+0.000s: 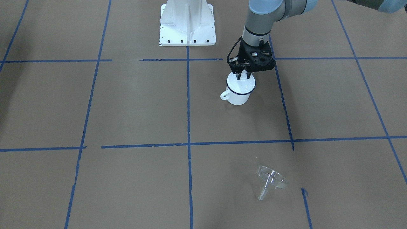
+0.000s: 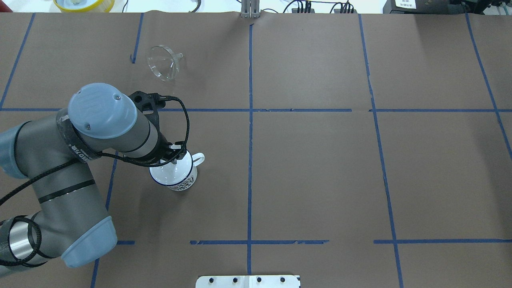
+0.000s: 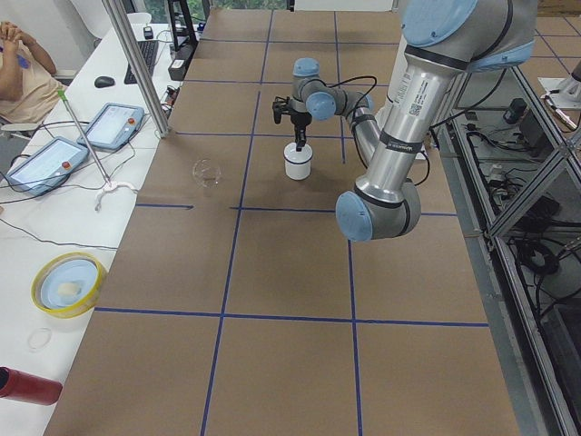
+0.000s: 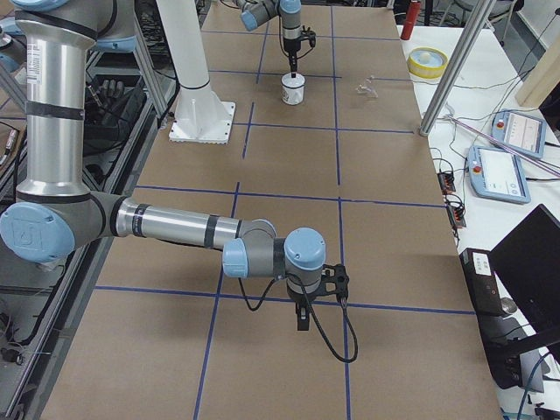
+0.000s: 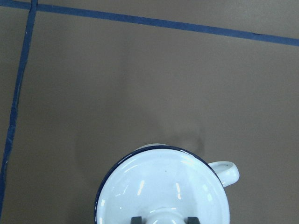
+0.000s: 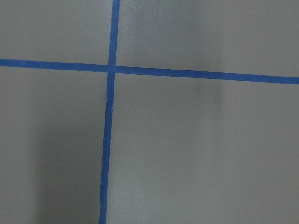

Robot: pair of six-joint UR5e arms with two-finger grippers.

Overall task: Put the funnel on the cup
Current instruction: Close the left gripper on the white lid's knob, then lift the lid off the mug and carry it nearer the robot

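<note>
Now in hand: clearing the cup [image 1: 237,95] is judged to be the step. A white lid [image 5: 159,184] appears to sit in its dark-blue-rimmed mouth, so the funnel [image 1: 271,179] cannot yet be set there.
Left end effector [image 1: 243,77]: held straight above the cup. In the left wrist view its fingers [image 5: 136,219] are seen closed on the lid's small knob.
Right end effector [image 4: 302,319]: held low over the bare surface [image 1: 133,105], well apart from both things. Whether it is open or closed cannot be told.
Cup: upright on the surface, with its handle turned toward the centre line of blue tape [image 1: 188,105].
Funnel: lying on its side on the surface, well apart from the cup, on the side away from the robot's base. Nothing is touching it.
Next move: the lid is to be lifted off and set aside. The funnel must then be grasped, turned spout-down and centred over the mouth. A careful grip is called for, since the clear plastic is likely to be slippery.
Writing: a dark printed motif is carried on the cup's side in the overhead view, but it cannot be read. White lettering on a black band around the left arm [image 2: 108,128] is partly hidden and not legible. A square label [image 3: 419,82] is seen on that arm in the left side view, and its content is too small to be read.
</note>
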